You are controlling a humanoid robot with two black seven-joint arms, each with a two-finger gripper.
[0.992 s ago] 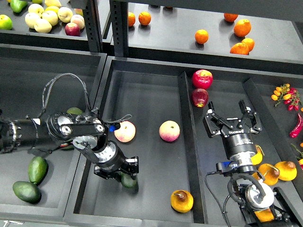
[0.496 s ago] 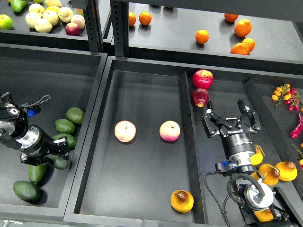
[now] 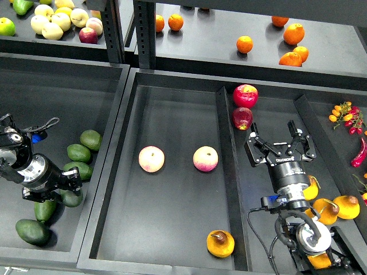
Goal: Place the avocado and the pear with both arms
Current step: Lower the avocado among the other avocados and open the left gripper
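Note:
My left gripper (image 3: 66,188) is low in the left bin, among the avocados. It is closed around a dark green avocado (image 3: 73,199) that sits at its tip, touching the neighbouring avocados. The pear (image 3: 220,243), orange-yellow with a brown stem, lies at the front right of the middle tray (image 3: 172,114). My right gripper (image 3: 279,146) is open and empty above the narrow right compartment, just in front of two red apples (image 3: 243,106).
Several lighter avocados (image 3: 80,152) lie in the left bin. Two pinkish round fruits (image 3: 151,158) (image 3: 205,158) sit mid-tray. More yellow pears (image 3: 338,207) lie beside my right arm. Oranges (image 3: 292,34) and apples are on the back shelf, and chillies (image 3: 359,153) are at the far right.
My left arm swung from the front of the middle tray to the left bin, carrying the dark avocado with it. The right arm has not moved.

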